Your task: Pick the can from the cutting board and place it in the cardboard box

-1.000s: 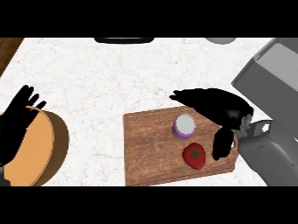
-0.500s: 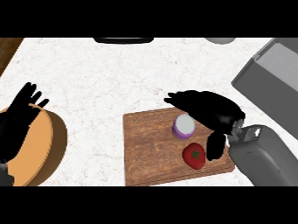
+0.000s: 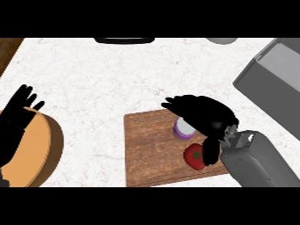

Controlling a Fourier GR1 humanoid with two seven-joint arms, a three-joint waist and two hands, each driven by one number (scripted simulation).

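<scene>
Right of centre in the frame, the right hand [image 3: 201, 115] arches over the upper part of the wooden cutting board [image 3: 151, 149], its fingers stretched out toward the left and its thumb hanging toward the lower right. Beneath the palm stands the can [image 3: 183, 128], upright with a pale lid and a purple side; the hand covers its right half, and whether the fingers touch it or merely cup over it cannot be told. Just below the can, under the thumb, a red tomato [image 3: 194, 156] with a green stem lies on the board. At the lower left of the frame the left hand [image 3: 9, 125] rests with its fingers straight and apart, pointing toward the upper edge, over a round orange-tan plate [image 3: 45, 149]. A grey box [image 3: 285, 83] with an open top fills the upper right of the frame, well apart from the board. The white speckled counter [image 3: 107, 83] spreads between them, with a dark object [image 3: 124, 40] and a grey round one [image 3: 222, 41] cut off by the upper edge.
</scene>
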